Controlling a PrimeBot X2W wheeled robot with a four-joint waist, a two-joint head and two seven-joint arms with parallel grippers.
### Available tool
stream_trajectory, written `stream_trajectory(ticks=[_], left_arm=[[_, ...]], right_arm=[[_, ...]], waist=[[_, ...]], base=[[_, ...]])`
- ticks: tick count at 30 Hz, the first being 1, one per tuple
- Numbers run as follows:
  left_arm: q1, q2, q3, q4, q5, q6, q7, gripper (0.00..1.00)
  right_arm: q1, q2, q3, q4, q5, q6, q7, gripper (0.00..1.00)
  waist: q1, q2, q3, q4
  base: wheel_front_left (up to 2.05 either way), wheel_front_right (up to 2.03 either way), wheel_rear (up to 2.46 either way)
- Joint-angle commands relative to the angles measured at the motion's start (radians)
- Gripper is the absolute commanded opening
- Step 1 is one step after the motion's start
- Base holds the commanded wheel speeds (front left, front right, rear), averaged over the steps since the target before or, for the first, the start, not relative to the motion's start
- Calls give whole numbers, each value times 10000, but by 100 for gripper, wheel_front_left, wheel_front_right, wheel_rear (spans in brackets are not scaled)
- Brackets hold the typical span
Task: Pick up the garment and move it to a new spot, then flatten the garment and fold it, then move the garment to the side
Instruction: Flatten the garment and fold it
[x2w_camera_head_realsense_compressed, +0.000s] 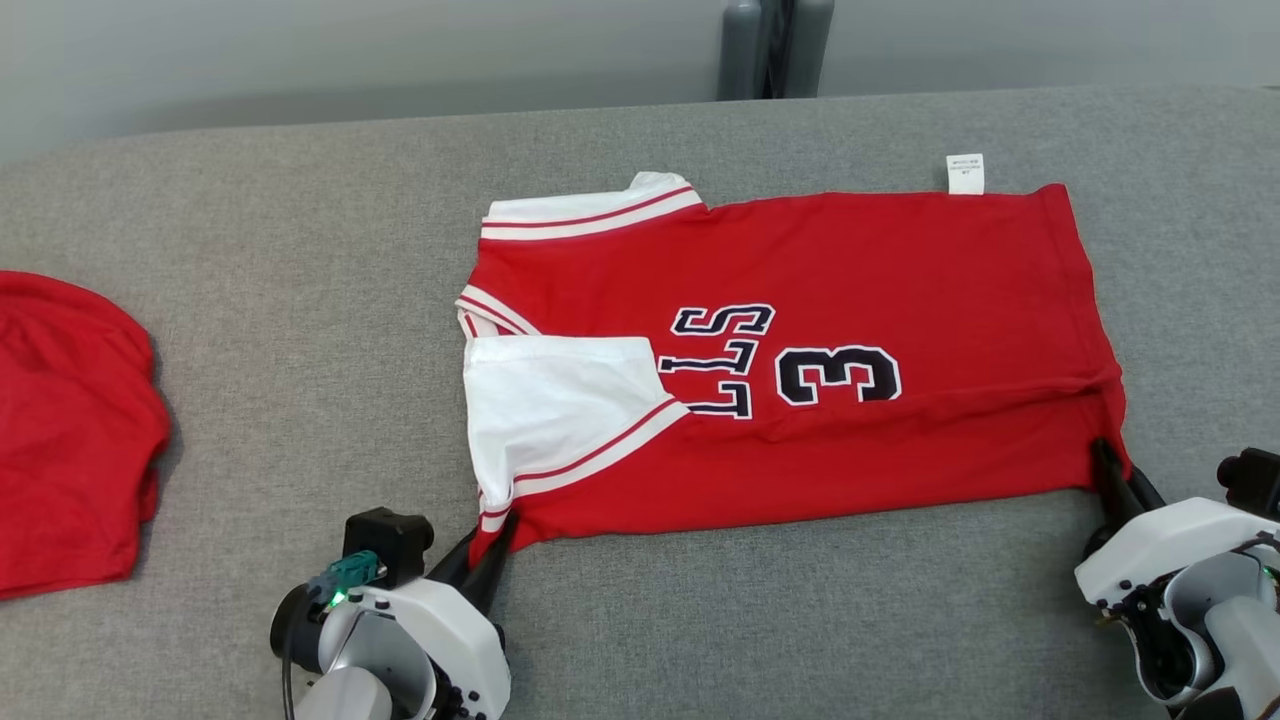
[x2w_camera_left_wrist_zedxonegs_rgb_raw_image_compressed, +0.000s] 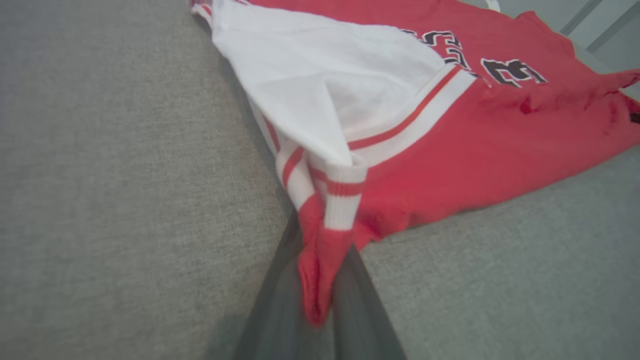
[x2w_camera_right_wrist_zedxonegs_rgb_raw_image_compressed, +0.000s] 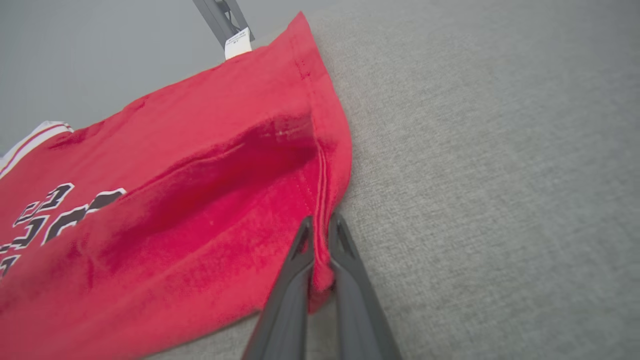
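Observation:
The garment (x2w_camera_head_realsense_compressed: 880, 290) is a red jersey with white striped sleeves and dark lettering, lying sideways on the grey table (x2w_camera_head_realsense_compressed: 300, 250). My left gripper (x2w_camera_head_realsense_compressed: 495, 535) is shut on its near-left corner by the white sleeve. In the left wrist view the garment (x2w_camera_left_wrist_zedxonegs_rgb_raw_image_compressed: 450, 160) has its red and white striped hem pinched in the left gripper (x2w_camera_left_wrist_zedxonegs_rgb_raw_image_compressed: 320, 280). My right gripper (x2w_camera_head_realsense_compressed: 1105, 460) is shut on the near-right hem corner. From the right wrist the garment (x2w_camera_right_wrist_zedxonegs_rgb_raw_image_compressed: 165, 200) shows a raised crease, its hem clamped in the right gripper (x2w_camera_right_wrist_zedxonegs_rgb_raw_image_compressed: 320, 227).
Another red cloth (x2w_camera_head_realsense_compressed: 70, 430) lies at the table's left edge. A white label (x2w_camera_head_realsense_compressed: 965, 173) sticks out at the garment's far edge. A dark grey post (x2w_camera_head_realsense_compressed: 775, 45) stands behind the table. Bare grey surface lies in front of the garment.

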Motion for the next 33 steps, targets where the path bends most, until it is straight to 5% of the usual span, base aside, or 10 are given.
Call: stream_trajectory(ticks=[1, 10, 18, 33], left_arm=[[144, 162, -3, -31, -111, -2, 95, 0], [598, 902, -259, -1181, -565, -127, 1057, 0], [1352, 2140, -969, -2856, -1502, -191, 2963, 0], [2524, 3144, -1622, -4681, -2681, -187, 5088, 0]], right_arm=[[-24, -160, 70, -66, 121, 1, 44, 0], [312, -848, 1127, -598, 709, 1, 1464, 0], [720, -1721, 1585, -1613, 1344, 0, 3452, 0], [1860, -2304, 1126, -2700, 1697, 1, 6169, 0]], waist=[[0, -1, -86, -43], [0, -1, -669, -359], [0, -1, -1198, -504], [0, -1, -1680, -474]], base=[[0, 0, 0], [0, 0, 0], [0, 0, 0], [0, 0, 0]])
